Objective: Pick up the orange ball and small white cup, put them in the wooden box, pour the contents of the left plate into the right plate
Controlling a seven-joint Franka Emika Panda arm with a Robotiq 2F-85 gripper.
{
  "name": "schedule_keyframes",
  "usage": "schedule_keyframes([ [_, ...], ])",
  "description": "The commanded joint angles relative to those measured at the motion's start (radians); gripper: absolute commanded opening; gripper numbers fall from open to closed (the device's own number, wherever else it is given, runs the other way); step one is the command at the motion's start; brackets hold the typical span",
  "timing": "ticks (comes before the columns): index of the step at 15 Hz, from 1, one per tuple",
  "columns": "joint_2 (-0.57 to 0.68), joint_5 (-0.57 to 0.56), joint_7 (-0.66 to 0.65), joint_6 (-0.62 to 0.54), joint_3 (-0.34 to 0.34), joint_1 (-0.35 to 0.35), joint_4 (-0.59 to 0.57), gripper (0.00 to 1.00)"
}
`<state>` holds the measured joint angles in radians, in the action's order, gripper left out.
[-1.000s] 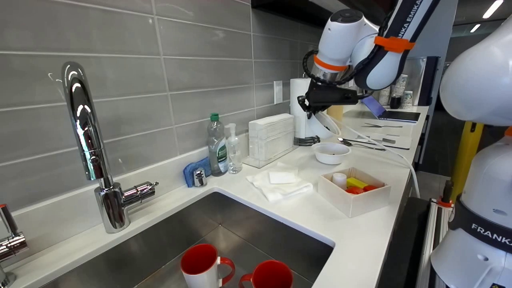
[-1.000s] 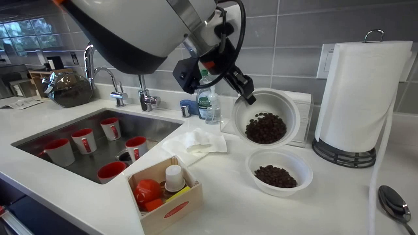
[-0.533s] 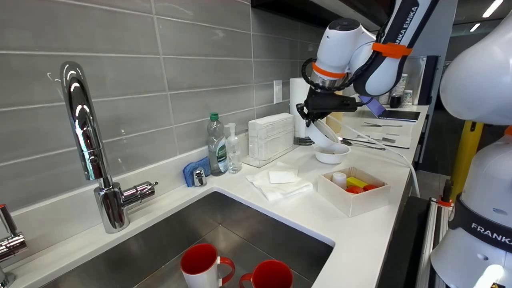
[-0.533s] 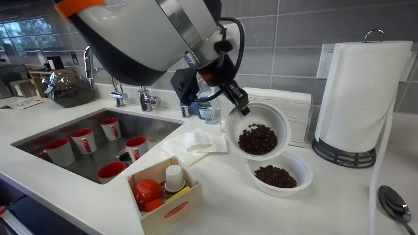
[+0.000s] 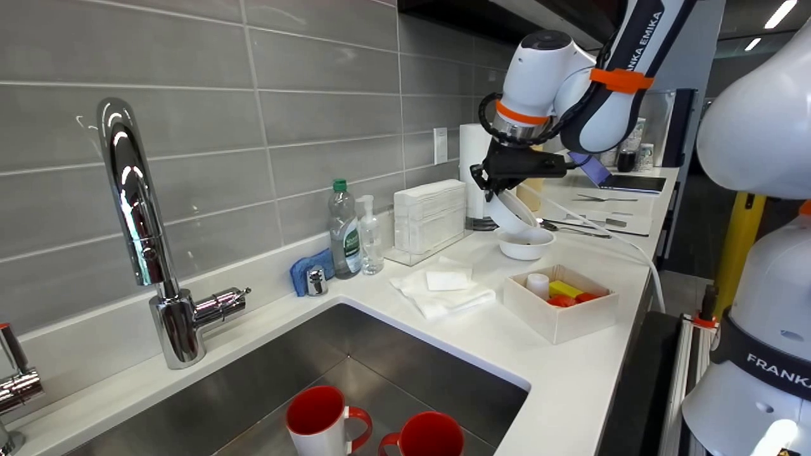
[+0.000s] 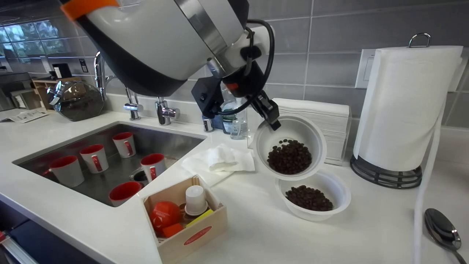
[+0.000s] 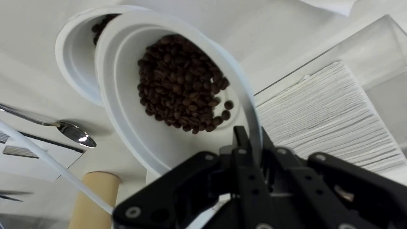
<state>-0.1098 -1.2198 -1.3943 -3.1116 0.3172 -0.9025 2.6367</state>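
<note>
The gripper (image 7: pixel 253 135) pinches a tilted bowl (image 7: pixel 125 92) of beans (image 7: pixel 181 86) over the lower bowl (image 6: pixel 331 185), near napkins (image 6: pixel 322 117). The box (image 6: pixel 198 245) holds the orange ball (image 6: pixel 165 214) and white cup (image 6: pixel 195 200). Mugs (image 5: pixel 317 419) in the sink (image 5: pixel 437 358) show only in both exterior views.

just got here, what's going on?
The Panda's gripper is shut on the rim of a raised white bowl, tilted low over a lower white bowl on the counter; this looks like the pouring step. Coffee beans lie in both bowls, and none shows in mid-air. Whether the rims touch is hard to tell. The orange ball and small white cup are already in the wooden box.
</note>
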Motion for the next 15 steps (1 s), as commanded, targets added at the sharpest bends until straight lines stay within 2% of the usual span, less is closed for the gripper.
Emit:
schedule_keyframes([
  [1,-0.007,0.001,-0.013,-0.048,-0.019,-0.013,-0.010,0.00],
  [10,-0.005,0.012,-0.025,-0.279,-0.086,-0.068,-0.026,0.00],
  [11,-0.011,0.184,0.144,-0.287,-0.248,0.099,0.014,0.00],
  [12,-0.005,0.230,0.175,-0.306,-0.277,0.119,0.022,0.00],
  [14,0.000,0.373,0.305,-0.343,-0.374,0.210,0.047,0.00],
  [15,0.014,0.291,0.229,-0.366,-0.294,0.107,0.029,0.00],
])
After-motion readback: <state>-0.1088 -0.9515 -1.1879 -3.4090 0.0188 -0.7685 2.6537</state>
